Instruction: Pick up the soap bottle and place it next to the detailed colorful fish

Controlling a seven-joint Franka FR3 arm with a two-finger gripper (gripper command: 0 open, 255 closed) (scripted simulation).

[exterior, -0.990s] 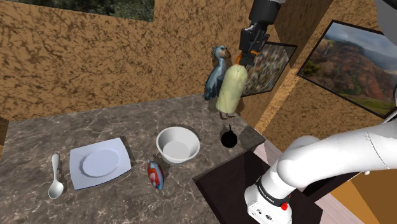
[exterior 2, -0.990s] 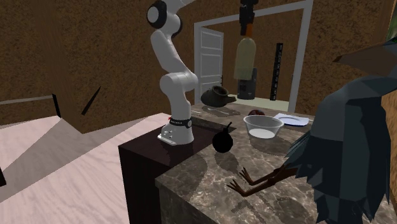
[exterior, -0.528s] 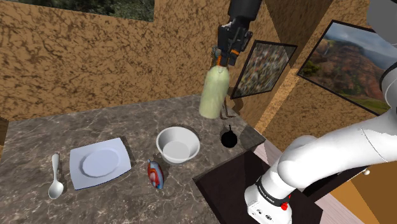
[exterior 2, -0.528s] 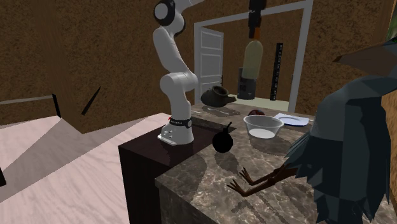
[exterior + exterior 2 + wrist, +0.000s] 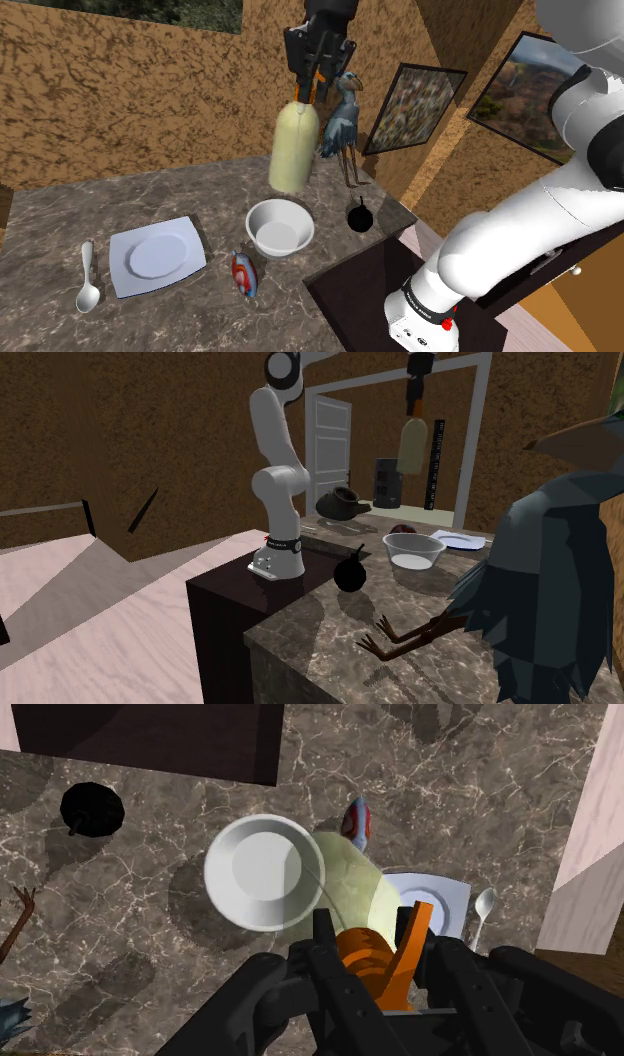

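Now, with our gripper pinching the soap bottle by its orange top, high above the counter near the bowl, we should clear the rim and lower it upright just beside the fish.

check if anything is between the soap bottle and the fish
Only the bowl, on the counter roughly below the bottle and beside the fish. The gripper holds the bottle high above it, so the way looks open.
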